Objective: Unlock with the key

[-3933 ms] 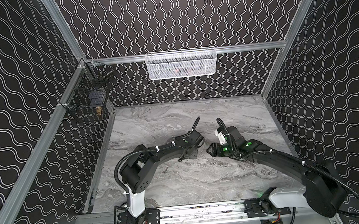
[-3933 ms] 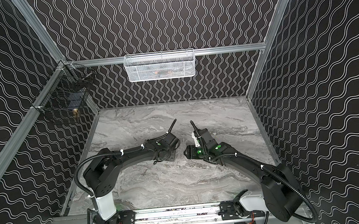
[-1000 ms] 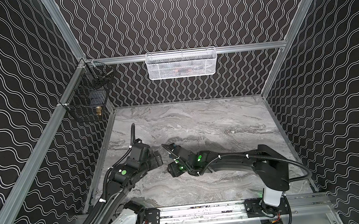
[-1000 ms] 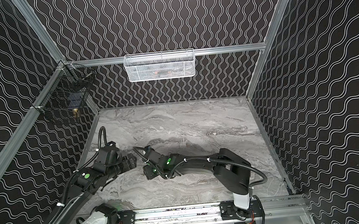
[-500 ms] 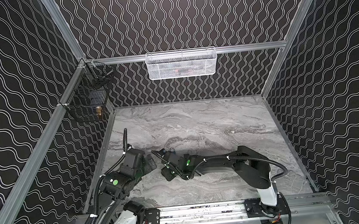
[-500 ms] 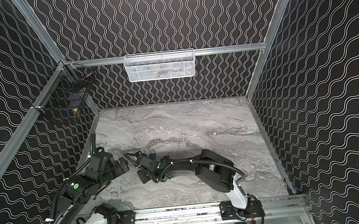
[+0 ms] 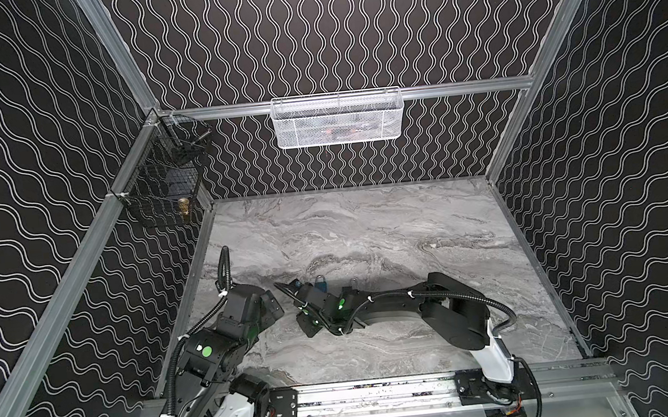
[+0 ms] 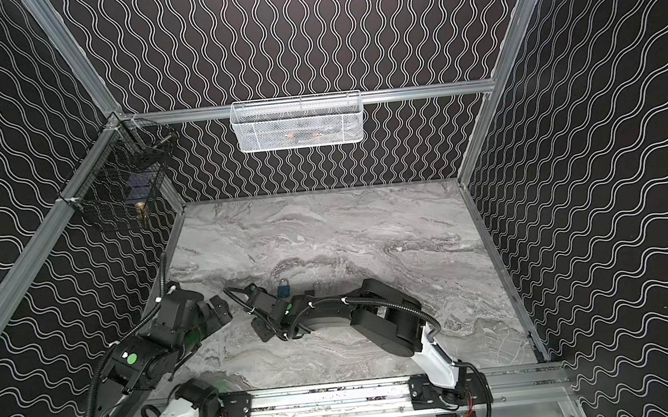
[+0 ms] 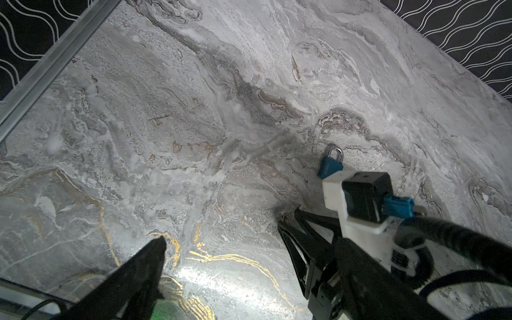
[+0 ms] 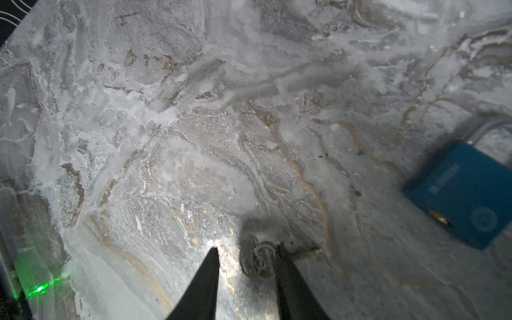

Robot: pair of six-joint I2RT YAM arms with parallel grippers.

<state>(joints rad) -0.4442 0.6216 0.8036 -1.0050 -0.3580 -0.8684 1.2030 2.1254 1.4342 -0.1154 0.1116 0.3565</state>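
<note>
Blurred padlock (image 10: pixel 460 191), partly off-frame

The right pincer (image 10: pixel 246 250) has been swung leftward across the grey marbled worktop (image 10: pixel 166 110) and narrowed about the small silver ringed key (image 10: pixel 257 260).

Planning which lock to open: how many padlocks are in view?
2: the blue padlock lies on the marble table, beside the right gripper and apart from it, and a second padlock lies partly hidden behind the right arm. More may be hidden: what the white basket and the black basket hold is unclear.
</note>
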